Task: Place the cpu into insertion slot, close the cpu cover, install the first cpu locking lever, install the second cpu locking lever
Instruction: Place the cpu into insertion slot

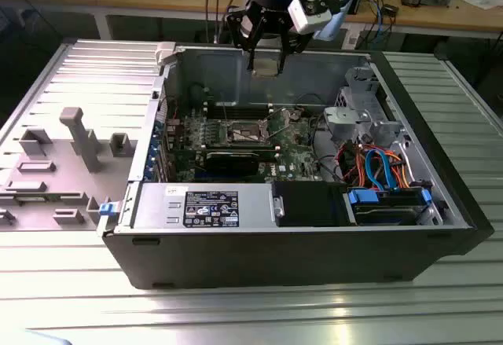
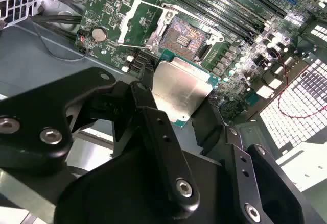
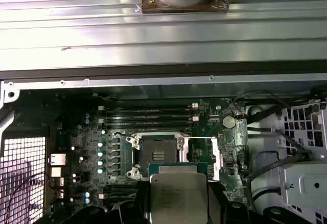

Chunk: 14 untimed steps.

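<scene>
Computer case (image 1: pixel 299 255): black, side open, lying on a ribbed metal table (image 1: pixel 236 313). Green circuit board (image 2: pixel 110 4): on the case floor. Gripper (image 2: pixel 176 106): black, two-fingered, raised over the board, jaws clenched on the cpu's opposite edges. Cpu cover (image 2: pixel 139 24): thin silver frame with a square window, swung open beside the socket. Insertion slot (image 2: pixel 186 38): dark square recess, silver surround, unoccupied. Cpu (image 3: pixel 178 196): small flat square, silvery-tan metal top, green rim, held aloft near the slot.
</scene>
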### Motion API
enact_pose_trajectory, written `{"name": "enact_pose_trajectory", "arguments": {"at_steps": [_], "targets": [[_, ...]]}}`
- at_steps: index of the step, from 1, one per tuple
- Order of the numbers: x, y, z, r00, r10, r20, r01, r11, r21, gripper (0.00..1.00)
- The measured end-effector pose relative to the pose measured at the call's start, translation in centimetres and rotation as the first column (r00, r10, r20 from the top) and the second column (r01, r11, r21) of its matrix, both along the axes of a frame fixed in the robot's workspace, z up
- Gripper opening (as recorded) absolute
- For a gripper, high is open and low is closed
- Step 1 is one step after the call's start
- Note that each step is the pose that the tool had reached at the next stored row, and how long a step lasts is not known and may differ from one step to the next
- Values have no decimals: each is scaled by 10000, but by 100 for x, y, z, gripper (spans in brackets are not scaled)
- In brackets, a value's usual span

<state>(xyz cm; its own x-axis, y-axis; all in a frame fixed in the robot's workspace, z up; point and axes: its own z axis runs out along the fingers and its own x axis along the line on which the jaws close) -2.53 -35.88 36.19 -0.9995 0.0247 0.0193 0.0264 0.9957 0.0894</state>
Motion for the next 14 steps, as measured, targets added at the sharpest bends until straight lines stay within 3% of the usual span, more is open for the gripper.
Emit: {"name": "enact_pose_trajectory", "arguments": {"at_steps": [4,8,14], "targets": [[0,0,0,10000,0,0,0,10000,0,55],[-1,-32,-3,10000,-11,1,11,10000,1,55],[0,-32,-14,9977,-674,0,674,9977,-2,55]]}}
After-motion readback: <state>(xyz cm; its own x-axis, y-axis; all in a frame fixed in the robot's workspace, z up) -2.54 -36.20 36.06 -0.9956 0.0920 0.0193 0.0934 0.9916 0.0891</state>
